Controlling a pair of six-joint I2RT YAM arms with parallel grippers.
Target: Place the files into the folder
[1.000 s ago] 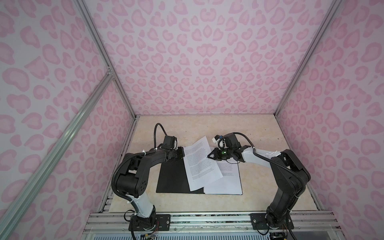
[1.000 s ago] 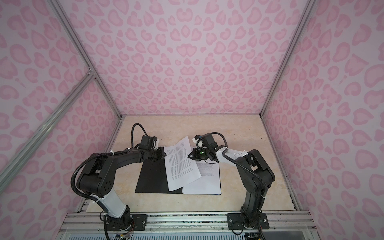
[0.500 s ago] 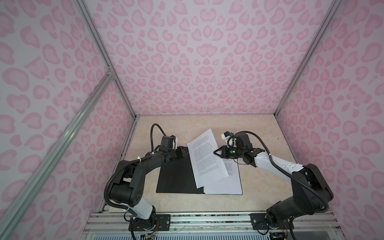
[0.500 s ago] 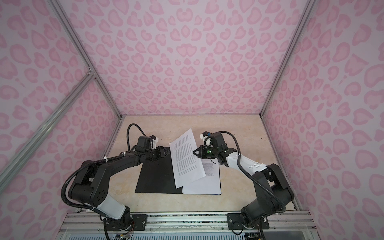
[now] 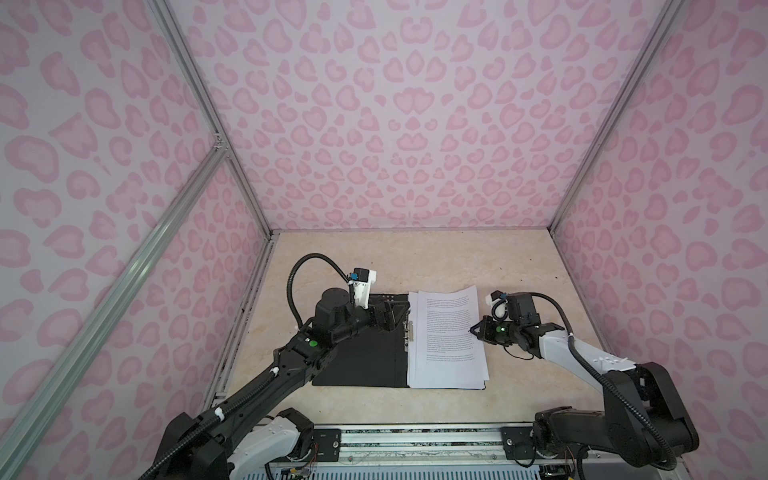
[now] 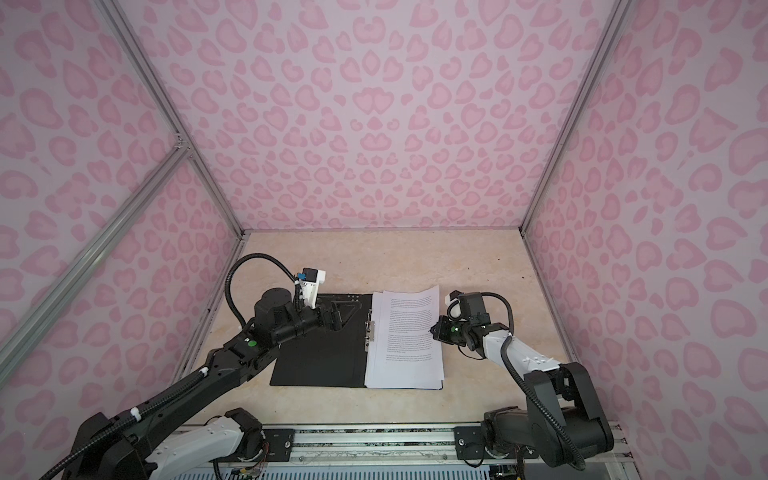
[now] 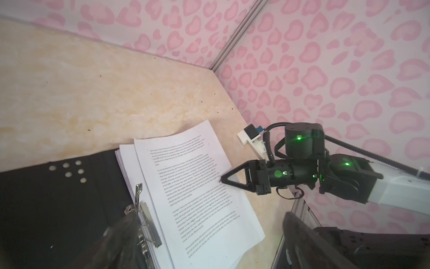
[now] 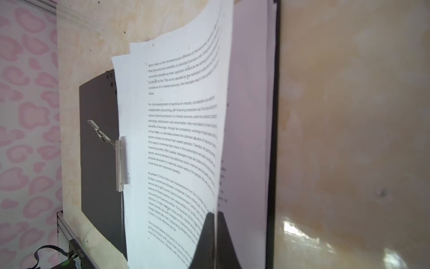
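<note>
Folder (image 5: pixel 357 361) lies open and flat on the table (image 5: pixel 415 257). Above its black left leaf, near the clip (image 5: pixel 409 332), the left gripper (image 5: pixel 395 318) hovers, jaws spread wide, holding nothing. On the right leaf the files (image 5: pixel 444 357) sit stacked. The right gripper (image 5: pixel 473 330) is pinched closed on what looks like the top sheet's right edge, bowing it upward.

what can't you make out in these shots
- print on the files: too small in both top views.
- right half of the folder: mostly under the files.
- fingers of the left gripper: blurred, cut by the left wrist view's edge.
- part of the clip: behind that finger, left wrist view.
</note>
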